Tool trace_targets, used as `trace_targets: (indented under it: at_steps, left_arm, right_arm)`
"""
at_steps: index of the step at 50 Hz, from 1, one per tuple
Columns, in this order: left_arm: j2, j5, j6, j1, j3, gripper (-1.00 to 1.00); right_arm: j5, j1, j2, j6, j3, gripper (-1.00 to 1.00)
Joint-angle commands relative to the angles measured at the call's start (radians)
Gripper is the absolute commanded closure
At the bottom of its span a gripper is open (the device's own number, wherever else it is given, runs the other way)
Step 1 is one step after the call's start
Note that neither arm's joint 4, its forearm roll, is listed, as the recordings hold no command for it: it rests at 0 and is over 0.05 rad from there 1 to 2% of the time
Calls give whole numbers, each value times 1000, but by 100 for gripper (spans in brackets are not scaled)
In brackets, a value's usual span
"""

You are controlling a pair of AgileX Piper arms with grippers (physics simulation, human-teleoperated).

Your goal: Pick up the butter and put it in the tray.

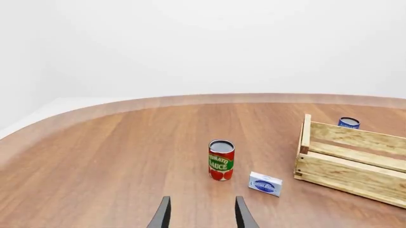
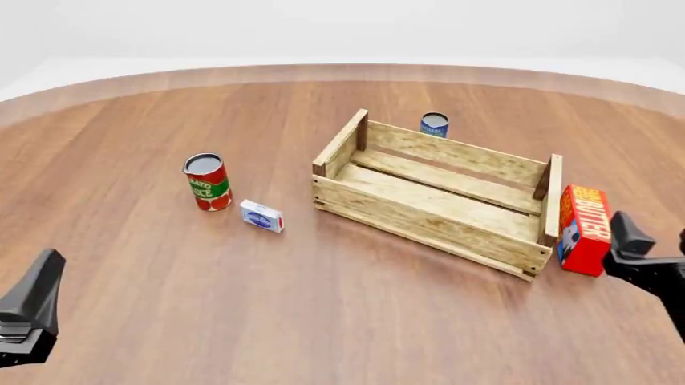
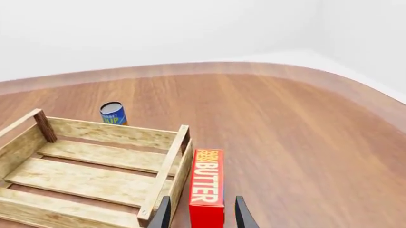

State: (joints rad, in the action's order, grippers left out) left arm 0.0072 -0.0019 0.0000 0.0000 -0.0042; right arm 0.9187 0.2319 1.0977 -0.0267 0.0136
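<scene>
The butter [image 2: 583,228] is a red carton standing on its long edge on the table, right against the outside of the tray's right end. The tray [image 2: 423,220] is a pale slatted crate in the middle of the table and holds nothing. My right gripper [image 2: 642,250] is open just to the near right of the butter. In the right wrist view the butter [image 3: 207,187] runs away from the gripper [image 3: 203,199], its near end between the two fingers, beside the tray's end wall [image 3: 166,166]. My left gripper [image 2: 30,309] is open and empty at the near left [image 1: 203,199].
A red-green tomato sauce can [image 2: 207,182] stands left of the tray, with a small blue-white box [image 2: 261,216] lying beside it. A blue can [image 2: 434,124] stands behind the tray. The table's curved far edge [image 2: 342,70] runs across the back.
</scene>
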Motion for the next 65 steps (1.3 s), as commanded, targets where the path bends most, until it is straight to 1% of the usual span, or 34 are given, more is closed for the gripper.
trace_targets:
  at_steps: [1, 18, 23, 32, 39, 53, 65]
  left_arm:
    - [0, 0, 0, 0, 0, -100]
    - [0, 0, 0, 0, 0, -100]
    - [0, 0, 0, 0, 0, -100]
    - [0, 0, 0, 0, 0, -100]
    - [0, 0, 0, 0, 0, -100]
    - [0, 0, 0, 0, 0, -100]
    - [0, 0, 0, 0, 0, -100]
  right_arm:
    - [78, -1, 111, -8, 16, -100]
    - [159, 8, 241, -9, 44, -100]
    - [208, 11, 311, -16, 51, -100]
    - [226, 6, 367, -20, 73, -100]
    - [258, 8, 442, -22, 94, -100]
    - [294, 9, 529, -29, 123, -100]
    - [296, 11, 576, -39, 147, -100]
